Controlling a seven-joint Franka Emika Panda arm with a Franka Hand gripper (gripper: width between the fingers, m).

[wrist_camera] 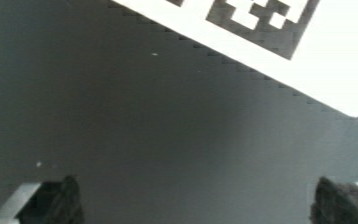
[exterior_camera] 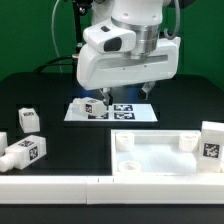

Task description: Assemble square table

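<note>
Fingers: the two dark fingers [wrist_camera: 51, 203] are spread wide with only bare surface between them; they have hold of nothing.
Arm: the white robot arm [exterior_camera: 128, 50] hangs over the back of the black counter [exterior_camera: 190, 100], above the marker board.
Marker board: the thin flat white marker board [exterior_camera: 135, 112] lies on the counter beside the fingers; the wrist view catches only one tagged corner of it.
Panel: the white plastic square panel with a raised rim [exterior_camera: 160, 162] lies flat at the front, toward the exterior view's right, hollow side up, with round corner sockets [exterior_camera: 125, 142] showing at its far corners.
Leg on the board: a stubby white leg with black-and-white tags [exterior_camera: 94, 106] sits on the exterior view's left end of the marker board, not between the fingers.
Leg by the panel: a second tagged leg [exterior_camera: 213, 140] stands at the panel's edge on the exterior view's right; whether it touches the rim I cannot tell.
Legs at the exterior view's left: one tagged leg lying with its end toward the camera, another lying on its side [exterior_camera: 27, 152], both well apart from the panel.
Rail: a long white rail [exterior_camera: 80, 186] runs along the front, just before the panel.
</note>
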